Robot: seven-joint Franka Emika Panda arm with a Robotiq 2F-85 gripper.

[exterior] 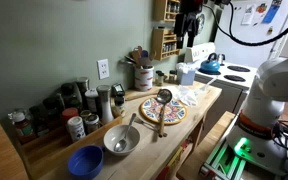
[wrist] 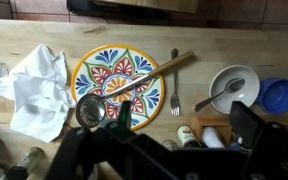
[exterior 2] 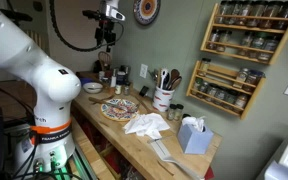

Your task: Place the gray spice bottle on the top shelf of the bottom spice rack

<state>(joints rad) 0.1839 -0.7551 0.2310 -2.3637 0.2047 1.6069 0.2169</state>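
My gripper is open and empty, high above the wooden counter; it also shows in both exterior views. Below it in the wrist view several spice bottles stand in a wooden holder. I cannot tell which one is the gray spice bottle. The bottom spice rack hangs on the wall under a similar upper rack, far from the gripper. Its top shelf holds small jars. The bottom rack also shows in an exterior view.
On the counter lie a patterned plate with a ladle across it, a fork, a white bowl with a spoon, a blue bowl and a white cloth. A utensil crock and tissue box stand below the racks.
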